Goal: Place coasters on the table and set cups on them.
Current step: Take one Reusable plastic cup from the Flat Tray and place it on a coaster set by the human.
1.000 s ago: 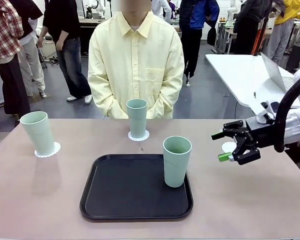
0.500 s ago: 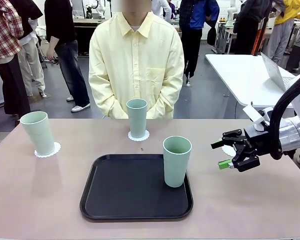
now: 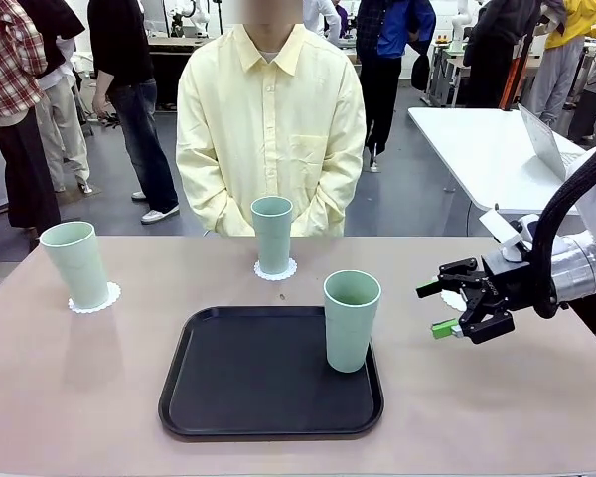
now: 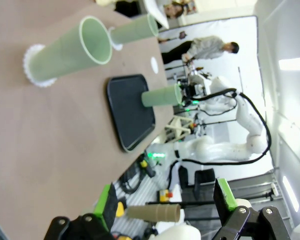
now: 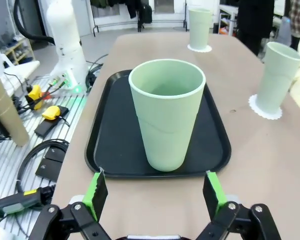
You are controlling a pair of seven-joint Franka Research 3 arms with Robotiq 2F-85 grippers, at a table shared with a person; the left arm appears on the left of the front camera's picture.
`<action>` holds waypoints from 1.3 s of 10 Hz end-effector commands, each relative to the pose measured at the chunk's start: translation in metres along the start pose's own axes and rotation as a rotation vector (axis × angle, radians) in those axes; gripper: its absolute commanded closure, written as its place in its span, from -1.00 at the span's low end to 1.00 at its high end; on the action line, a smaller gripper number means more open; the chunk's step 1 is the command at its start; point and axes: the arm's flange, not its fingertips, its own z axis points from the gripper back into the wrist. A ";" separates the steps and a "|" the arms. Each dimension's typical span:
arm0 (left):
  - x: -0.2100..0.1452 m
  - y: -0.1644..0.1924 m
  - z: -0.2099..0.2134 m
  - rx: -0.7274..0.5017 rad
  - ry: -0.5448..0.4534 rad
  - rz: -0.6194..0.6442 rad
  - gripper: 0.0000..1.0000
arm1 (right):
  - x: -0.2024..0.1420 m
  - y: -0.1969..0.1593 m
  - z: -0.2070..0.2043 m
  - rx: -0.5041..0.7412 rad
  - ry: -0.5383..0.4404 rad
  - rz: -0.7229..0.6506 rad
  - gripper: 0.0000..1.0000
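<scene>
Three mint-green cups stand in the front view. One cup point(image 3: 74, 263) rests on a lacy white coaster point(image 3: 95, 298) at the table's left. A second cup point(image 3: 272, 234) stands on a coaster point(image 3: 275, 269) in front of the person. The third cup point(image 3: 351, 320) point(image 5: 167, 112) stands on the black tray point(image 3: 238, 378). My right gripper point(image 3: 429, 310) point(image 5: 155, 195) is open, level with this cup and a short way to its right. A third coaster point(image 3: 450, 296) peeks out behind that gripper. My left gripper point(image 4: 165, 200) is open and empty, off the table's left end.
The person stands behind the beige table point(image 3: 79, 397) with hands held together. A white table point(image 3: 487, 139) with a laptop is at the back right. Other people walk in the background. The left wrist view takes in the tray point(image 4: 130, 110) and the bare coaster point(image 4: 154, 63).
My right gripper has shifted slightly left toward the cup on the tray, staying open. The cups and coasters have not moved.
</scene>
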 end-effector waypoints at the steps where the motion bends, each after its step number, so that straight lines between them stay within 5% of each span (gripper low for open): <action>1: -0.001 -0.002 0.000 0.001 -0.010 -0.001 -1.00 | -0.007 -0.008 -0.026 -0.025 0.015 0.031 -1.00; 4: -0.001 -0.002 0.000 0.001 -0.010 -0.001 -1.00 | -0.019 -0.015 -0.067 -0.066 0.071 0.070 -1.00; 13: -0.001 -0.002 0.000 0.001 -0.010 -0.001 -1.00 | -0.012 -0.018 -0.093 -0.029 -0.024 0.072 -1.00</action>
